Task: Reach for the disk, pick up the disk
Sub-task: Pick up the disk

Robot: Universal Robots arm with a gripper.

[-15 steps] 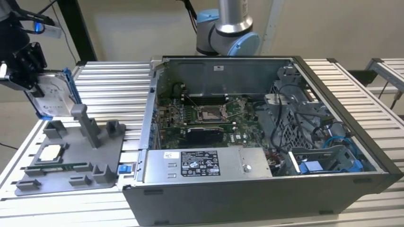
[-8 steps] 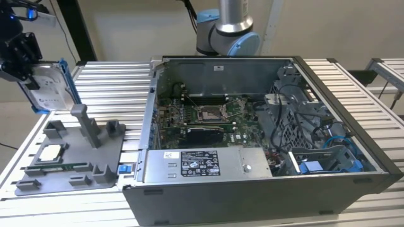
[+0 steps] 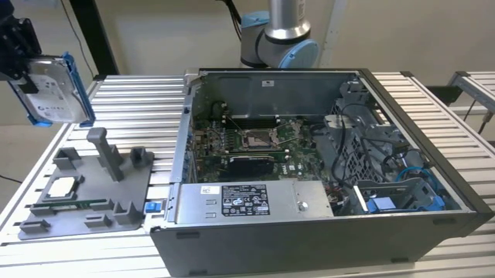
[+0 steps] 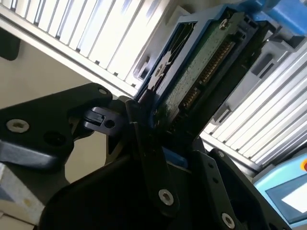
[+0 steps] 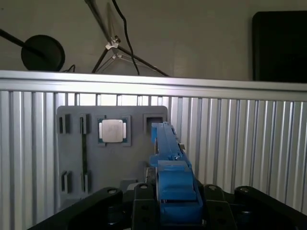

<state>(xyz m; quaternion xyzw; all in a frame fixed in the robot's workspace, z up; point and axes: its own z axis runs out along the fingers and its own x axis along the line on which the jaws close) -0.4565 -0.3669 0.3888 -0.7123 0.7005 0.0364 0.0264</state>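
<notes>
The disk (image 3: 51, 88), a silver-grey drive with a white label in a bright blue frame, hangs upright in the air above the table's corner at the exterior view's left. My black gripper (image 3: 26, 74) is shut on its upper end. In the second wrist view the disk (image 4: 206, 72) shows its green circuit board and blue rim, clamped between the fingers (image 4: 144, 139). In the first wrist view the disk (image 5: 169, 143) is seen edge-on, rising from the gripper (image 5: 175, 211) over the grey holder.
A grey holder plate (image 3: 85, 191) with an upright post (image 3: 106, 152) and a small silver chip (image 5: 113, 130) lies on the slatted table (image 3: 139, 98) below the disk. An open computer case (image 3: 309, 168) stands beside it at the exterior view's right. The arm's base (image 3: 279, 43) stands behind the case.
</notes>
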